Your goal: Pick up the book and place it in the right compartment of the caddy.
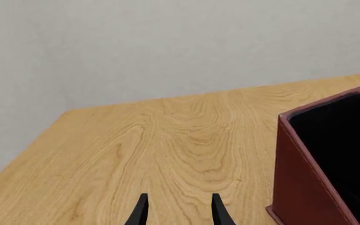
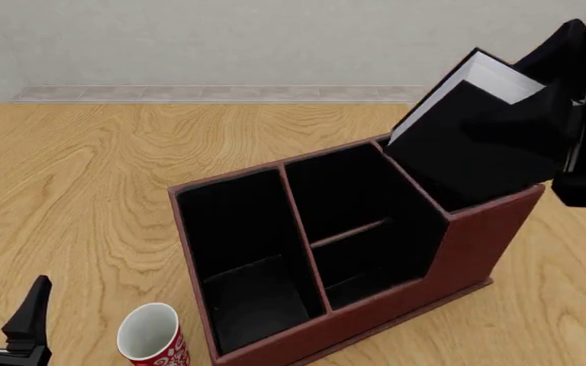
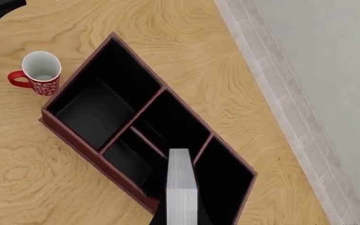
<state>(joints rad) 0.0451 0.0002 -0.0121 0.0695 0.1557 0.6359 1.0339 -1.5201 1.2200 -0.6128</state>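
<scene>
The book (image 2: 476, 141) hangs tilted in the air at the far right of the caddy (image 2: 354, 252), carried by the right tool (image 2: 558, 114), which is pinching it from the upper right; the tool's fingers are mostly hidden behind the black cover, so the hold is judged from the book being off the bench (image 2: 89, 175). Its long axis slopes down toward the left and near side, white page edges facing up and away. The lower corner sits over the mouth of the right compartment (image 2: 476, 194), the tall-walled section, and looks to overlap the partition toward the middle section. The coming move turns on that: the book probably needs to shift a little right and stand more upright before it goes down, or its corner may catch the partition.

The right wrist view looks straight down the page edges of the book (image 3: 180, 187) and shows them lined up near the wall between the middle section and the right compartment (image 3: 227, 183), which the front view cannot settle. It also shows the cup (image 3: 39, 72) beyond the caddy's left end, close beside it.

The left tool (image 1: 178, 211) is spread, holds nothing, and sits low over bare bench at the near left, far from the book
</scene>
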